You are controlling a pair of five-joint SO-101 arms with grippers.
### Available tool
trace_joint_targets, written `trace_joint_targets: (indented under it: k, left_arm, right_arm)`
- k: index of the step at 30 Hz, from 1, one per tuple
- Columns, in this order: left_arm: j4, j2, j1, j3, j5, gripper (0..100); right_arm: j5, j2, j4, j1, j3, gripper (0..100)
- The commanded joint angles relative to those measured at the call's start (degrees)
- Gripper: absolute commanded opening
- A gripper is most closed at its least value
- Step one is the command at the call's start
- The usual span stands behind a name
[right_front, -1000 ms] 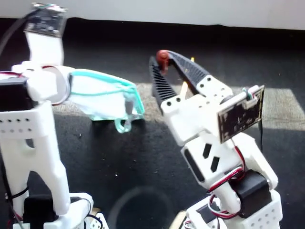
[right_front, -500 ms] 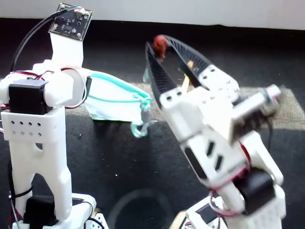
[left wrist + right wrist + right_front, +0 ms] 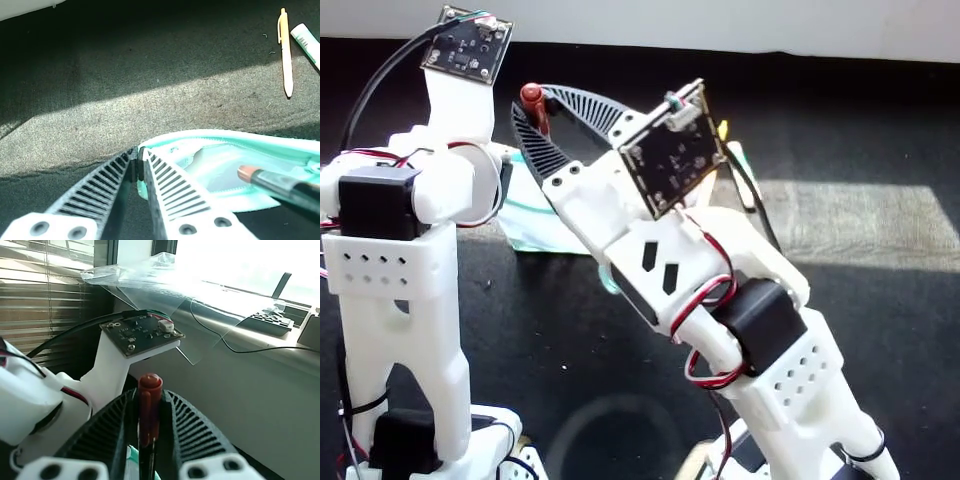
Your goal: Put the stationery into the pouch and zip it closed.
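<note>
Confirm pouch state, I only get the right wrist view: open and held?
Observer: Open; the left gripper is shut on the pouch at its rim.
Operator: My pen versus the opening?
Observer: Left wrist view puts the red-capped pen, held in the right gripper, across the opening; inside or not, can't tell.
Operator: Anything left outside?
Observer: A yellow pen and a white tube lie beyond the pouch.
</note>
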Motion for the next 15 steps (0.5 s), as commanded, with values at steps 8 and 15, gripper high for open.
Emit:
trace_joint_targets:
  k: [8, 15]
  left_arm:
    - [0.7, 0.3, 2.1, 1.5, 0.8, 1]
    - [1.1, 0.3, 2.1, 1.5, 0.8, 1]
  right_arm:
    - [0.3, -0.6, -1.1, -0.2, 14.5, 0.5]
    - [0.4, -0.2, -0.8, -0.2, 19.3, 1.0]
